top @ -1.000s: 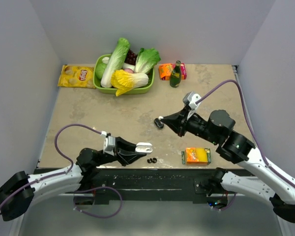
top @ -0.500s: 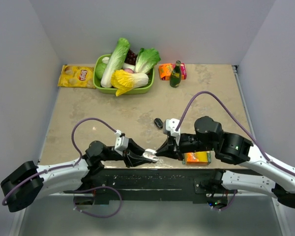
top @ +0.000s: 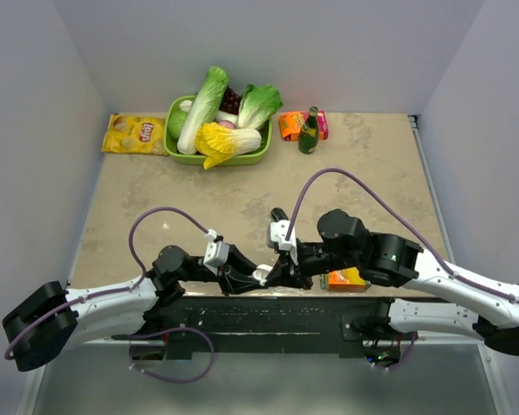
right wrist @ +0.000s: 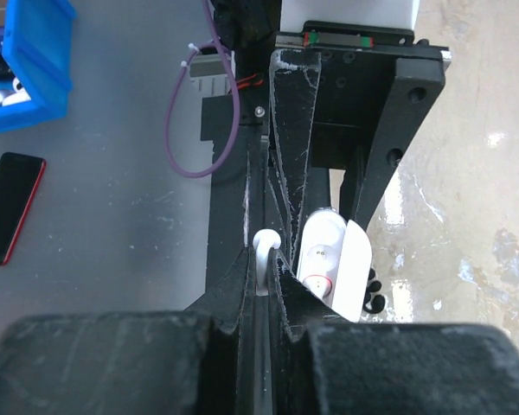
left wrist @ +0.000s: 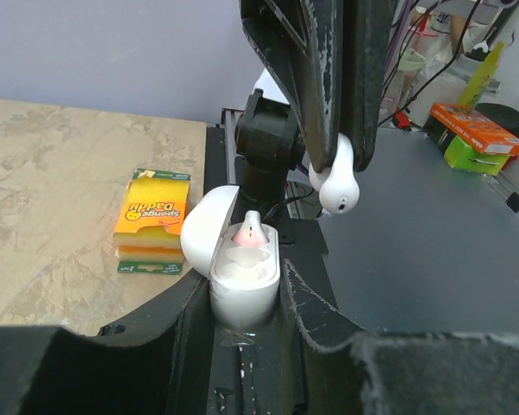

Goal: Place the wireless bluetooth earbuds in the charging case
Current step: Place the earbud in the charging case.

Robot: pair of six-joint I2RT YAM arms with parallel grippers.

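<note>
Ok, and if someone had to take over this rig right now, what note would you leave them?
Left hand: shut on the white charging case, which is upright with its lid swung open.
Right hand: shut on a white earbud, which hangs just above the case opening, a little to one side and not yet in.
Done: one slot seems to hold something white with a pinkish tip, probably the first earbud, but I can't confirm that.
To do: lower the held earbud into the free slot. The black case lies on the table beyond the hands, and neither hand holds it.
</note>
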